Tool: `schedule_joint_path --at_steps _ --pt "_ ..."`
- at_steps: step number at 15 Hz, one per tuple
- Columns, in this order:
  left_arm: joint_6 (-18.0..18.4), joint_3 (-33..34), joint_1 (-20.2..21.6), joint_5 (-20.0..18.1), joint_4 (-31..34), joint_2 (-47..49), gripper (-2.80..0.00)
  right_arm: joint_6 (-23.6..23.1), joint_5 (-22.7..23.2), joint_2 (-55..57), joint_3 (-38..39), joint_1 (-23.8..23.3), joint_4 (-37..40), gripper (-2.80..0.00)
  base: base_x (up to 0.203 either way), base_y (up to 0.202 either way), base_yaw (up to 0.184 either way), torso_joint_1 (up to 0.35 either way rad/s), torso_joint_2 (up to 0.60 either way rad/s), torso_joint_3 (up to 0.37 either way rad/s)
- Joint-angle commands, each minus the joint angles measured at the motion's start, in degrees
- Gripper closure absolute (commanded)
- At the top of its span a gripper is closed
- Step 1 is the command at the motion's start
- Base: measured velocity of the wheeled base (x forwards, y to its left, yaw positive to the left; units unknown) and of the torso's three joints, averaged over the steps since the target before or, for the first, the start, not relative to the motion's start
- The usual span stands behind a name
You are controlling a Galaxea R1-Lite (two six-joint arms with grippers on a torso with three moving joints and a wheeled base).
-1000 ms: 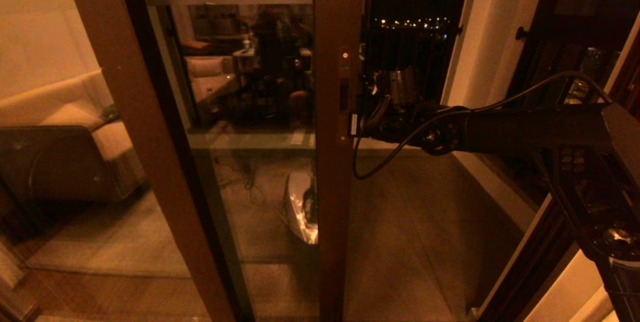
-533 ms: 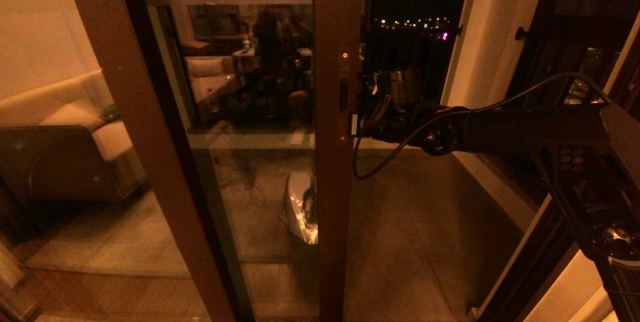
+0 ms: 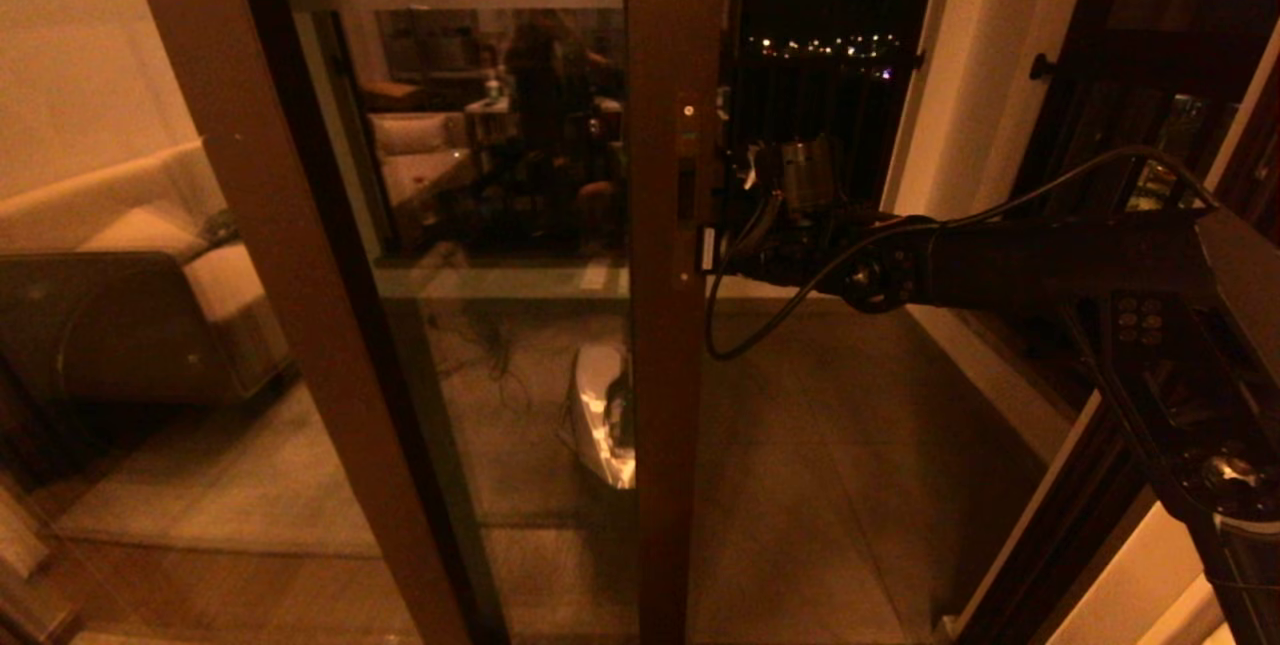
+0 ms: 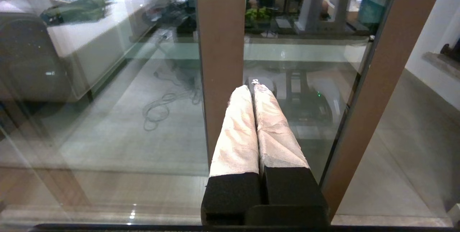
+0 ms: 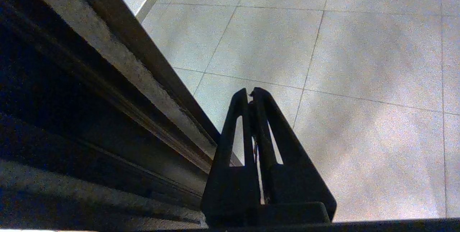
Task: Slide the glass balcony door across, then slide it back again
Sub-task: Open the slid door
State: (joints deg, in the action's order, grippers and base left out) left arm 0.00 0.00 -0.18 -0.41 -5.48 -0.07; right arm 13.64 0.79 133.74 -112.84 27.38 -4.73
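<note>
At handle slot [image 3: 686, 187] of glass balcony door [image 3: 672, 345]: right gripper [image 5: 251, 93], jaws clenched, empty. Beside fixed pane [image 3: 215, 225]: left gripper [image 4: 253, 89], clenched, idle. Beyond: tiled balcony floor [image 3: 830, 465].

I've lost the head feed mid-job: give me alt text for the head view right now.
The right gripper reaches across at handle height to the edge of the brown-framed glass balcony door, which stands partly slid aside. Right of it, an open gap shows grey tiled balcony floor and distant night lights.
</note>
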Motion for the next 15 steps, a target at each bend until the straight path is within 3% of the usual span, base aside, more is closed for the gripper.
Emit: schedule_joint_path --at_steps 1,15 --pt "0.0 2.2 0.0 0.0 -0.1 0.1 0.0 0.1 0.1 -0.1 0.0 0.2 -0.3 0.0 0.0 0.0 0.0 0.0 0.0 0.0" --pt "0.0 2.2 0.0 0.0 -0.1 0.1 0.0 0.0 -0.2 -0.7 0.0 5.1 -2.6 0.0 0.0 0.0 0.0 0.0 0.0 0.0"
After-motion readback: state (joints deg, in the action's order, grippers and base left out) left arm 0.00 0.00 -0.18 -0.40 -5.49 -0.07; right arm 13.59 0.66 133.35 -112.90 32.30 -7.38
